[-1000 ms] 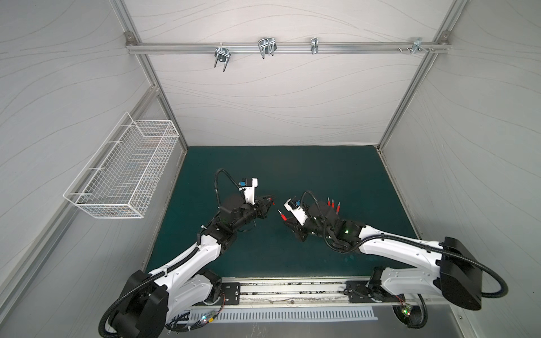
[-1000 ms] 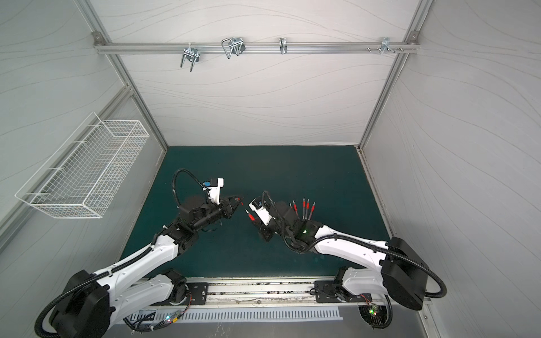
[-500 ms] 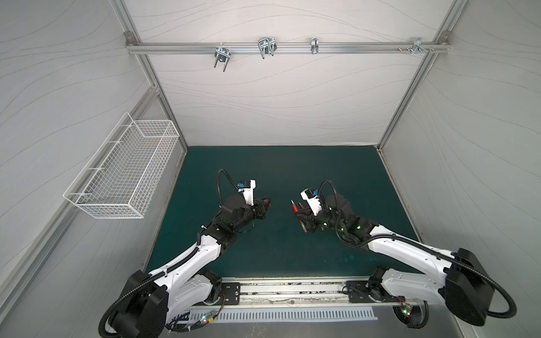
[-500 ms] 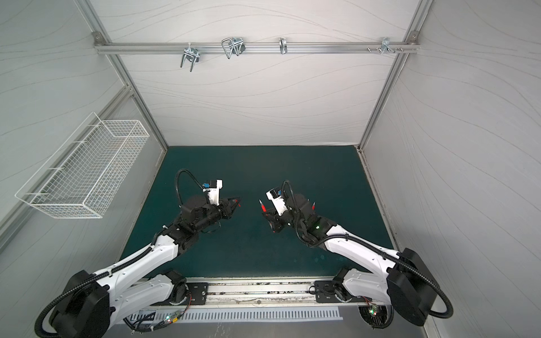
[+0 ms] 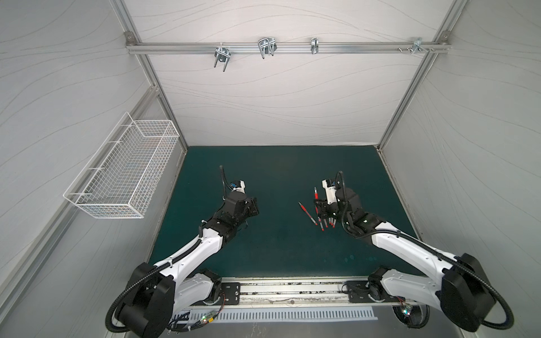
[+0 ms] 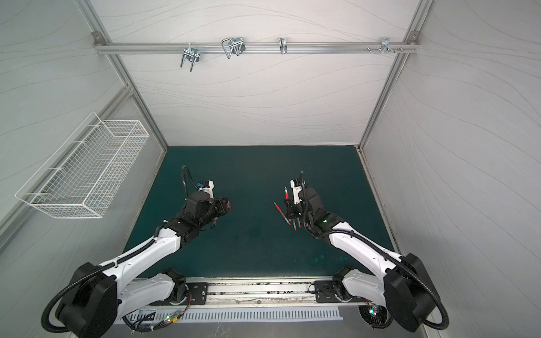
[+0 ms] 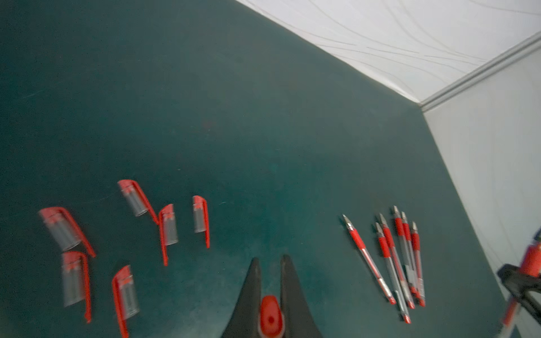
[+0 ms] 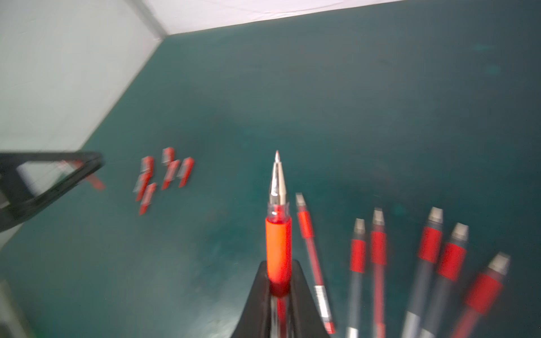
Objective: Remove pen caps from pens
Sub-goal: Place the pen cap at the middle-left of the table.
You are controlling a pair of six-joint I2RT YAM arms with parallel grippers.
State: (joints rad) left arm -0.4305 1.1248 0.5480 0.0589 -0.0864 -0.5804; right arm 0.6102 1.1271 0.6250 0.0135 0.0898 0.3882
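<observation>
The green mat (image 5: 281, 181) is occupied by six uncapped pens (image 7: 392, 263) grouped on the robot's right and six loose pen caps (image 7: 128, 234) scattered on its left. A seventh uncapped pen (image 8: 278, 234) is clamped in the right gripper (image 8: 279, 281) above the group, tip forward. One red cap (image 7: 270, 317) is pinched in the left gripper (image 7: 270, 263).
</observation>
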